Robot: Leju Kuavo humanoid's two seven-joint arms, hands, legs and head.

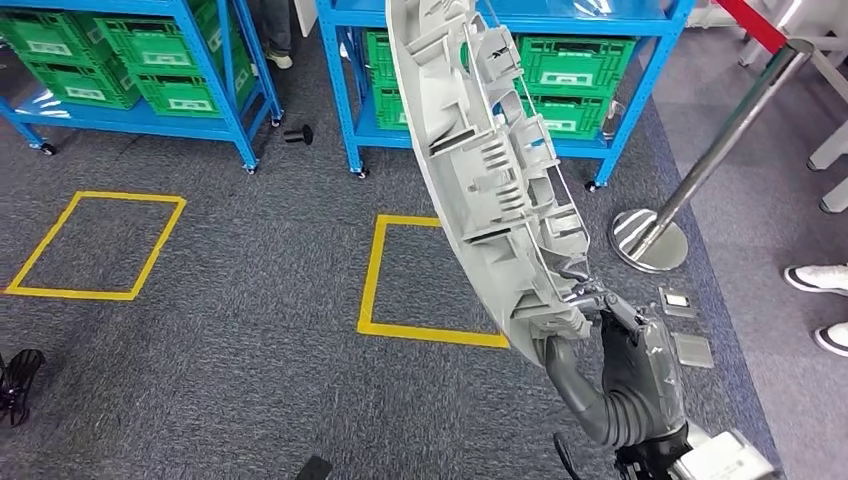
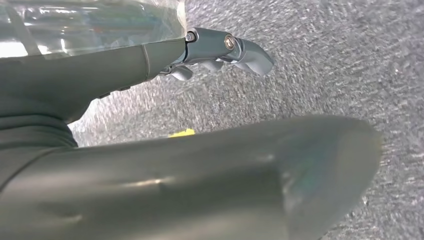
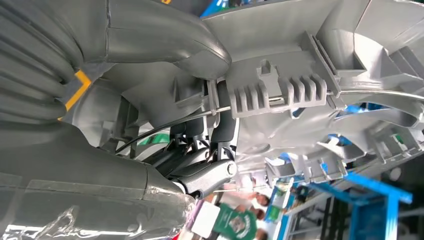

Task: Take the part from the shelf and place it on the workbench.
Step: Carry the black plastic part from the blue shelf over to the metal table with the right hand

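The part [image 1: 490, 170] is a long, curved grey plastic panel with ribs and clips on its inner face. It stands nearly upright in front of me, above the carpet. My right hand [image 1: 625, 360] grips its lower end from below. In the right wrist view the thumb [image 3: 165, 40] presses on the ribbed face of the part [image 3: 300, 75] and dark fingers [image 3: 200, 175] wrap behind it. My left hand [image 1: 15, 385] hangs low at the left over the carpet. In the left wrist view the left hand [image 2: 220, 50] holds nothing and its fingers are apart.
Blue shelves [image 1: 225, 90] with green crates [image 1: 575, 65] stand ahead. Yellow taped squares [image 1: 95, 245] mark the grey carpet. A metal stanchion [image 1: 650, 235] with a red belt stands at the right, a person's white shoes [image 1: 815, 278] beyond it. A small black object [image 1: 298, 134] lies by the shelf.
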